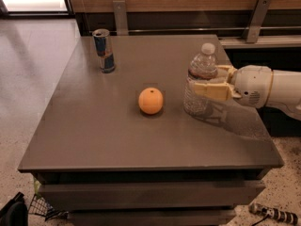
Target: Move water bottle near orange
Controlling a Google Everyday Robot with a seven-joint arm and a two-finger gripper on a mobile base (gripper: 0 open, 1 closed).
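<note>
Arm [275,86] in from 3 o'clock — tool [202,83] clamped round bottle [196,102] mid-body, bottle upright on surface [117,140]. Near its 9 o'clock, not touching: orange [151,100]. Well apart at orange's 11 o'clock — can [104,50].

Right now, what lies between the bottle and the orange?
Nothing: the camera view shows only bare table between the orange and the bottle. The hand grips the bottle from the right; the can stands far back left.
</note>
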